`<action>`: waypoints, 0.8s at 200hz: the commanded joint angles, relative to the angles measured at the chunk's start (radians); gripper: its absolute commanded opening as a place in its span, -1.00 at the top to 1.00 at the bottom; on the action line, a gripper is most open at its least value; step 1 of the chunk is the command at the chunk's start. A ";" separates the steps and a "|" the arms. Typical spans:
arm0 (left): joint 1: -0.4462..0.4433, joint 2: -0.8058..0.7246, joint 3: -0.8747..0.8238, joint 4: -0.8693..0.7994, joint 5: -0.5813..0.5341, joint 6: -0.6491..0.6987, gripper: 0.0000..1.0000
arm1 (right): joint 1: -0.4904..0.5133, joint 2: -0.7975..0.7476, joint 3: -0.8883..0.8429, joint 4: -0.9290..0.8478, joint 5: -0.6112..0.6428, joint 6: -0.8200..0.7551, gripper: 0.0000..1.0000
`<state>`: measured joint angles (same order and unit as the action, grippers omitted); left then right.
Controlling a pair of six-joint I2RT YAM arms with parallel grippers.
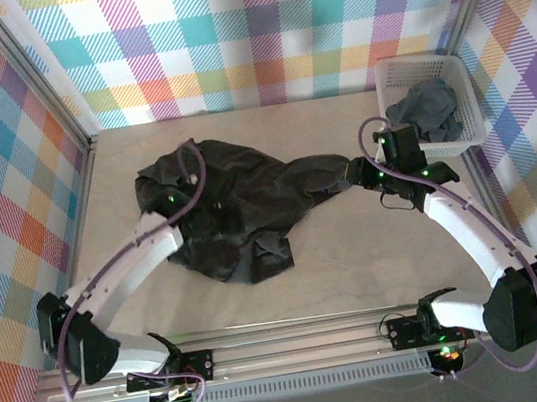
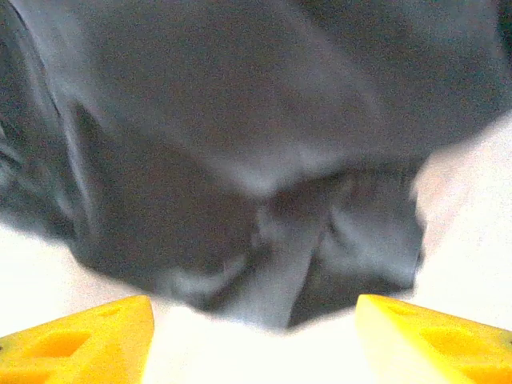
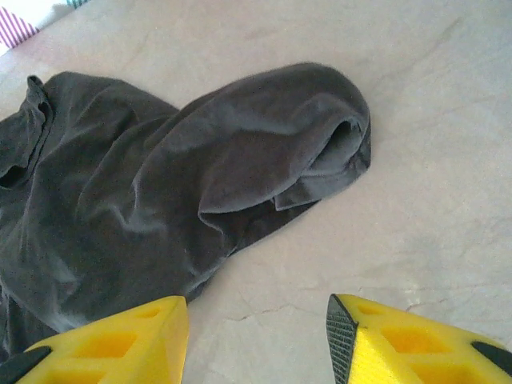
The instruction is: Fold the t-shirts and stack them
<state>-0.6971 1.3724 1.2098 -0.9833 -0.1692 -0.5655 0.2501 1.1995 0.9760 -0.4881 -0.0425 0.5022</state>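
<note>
On the left of the top view, the left gripper [image 1: 177, 184] is hanging over the left part of a dark t-shirt [image 1: 240, 210], which is lying crumpled and spread across the middle of the table [image 1: 360, 268]. In the left wrist view the left gripper [image 2: 252, 340] is standing with its jaws wide apart and holding nothing. Bare table is showing between them, and the blurred folds of the t-shirt [image 2: 240, 160] are lying just ahead of the tips.

Moving right, the shirt is narrowing to a rounded lobe that is pointing at the right gripper [image 1: 353, 170]. In the right wrist view that lobe of the t-shirt [image 3: 264, 136] is lying ahead of the right gripper [image 3: 256, 340] and slightly to the left, near the tips but apart from them. The jaws here are also spread open and are gripping nothing, with only pale table surface between them.

Farther right, at the back corner, a white basket [image 1: 419, 59] is sitting on the table, and a second t-shirt [image 1: 427, 109] is lying bunched inside it, beyond the right gripper.
</note>
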 commanded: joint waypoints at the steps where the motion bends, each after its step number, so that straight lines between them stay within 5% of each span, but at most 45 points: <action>1: -0.059 0.026 -0.172 -0.034 0.123 -0.109 -0.41 | 0.007 0.036 -0.010 -0.015 -0.073 0.027 -0.01; 25: -0.061 -0.026 -0.319 0.138 0.206 -0.251 -0.71 | 0.008 0.095 0.007 -0.011 -0.122 0.038 -0.02; 85: 0.013 0.144 -0.433 0.445 0.160 -0.549 -0.63 | -0.012 0.180 0.021 -0.003 -0.115 0.066 -0.11; 116: 0.059 0.254 -0.400 0.492 0.061 -0.494 -0.06 | -0.041 0.233 0.038 0.002 -0.112 0.125 -0.10; 134: 0.088 0.241 -0.390 0.462 -0.011 -0.475 0.99 | -0.045 0.268 0.063 -0.008 -0.085 0.154 -0.09; 160: 0.110 0.035 -0.403 0.349 -0.131 -0.472 1.00 | -0.055 0.305 0.084 0.003 -0.047 0.230 -0.08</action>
<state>-0.6304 1.5349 0.8223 -0.6922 -0.0864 -1.0458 0.2050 1.4799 1.0203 -0.4911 -0.1223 0.6422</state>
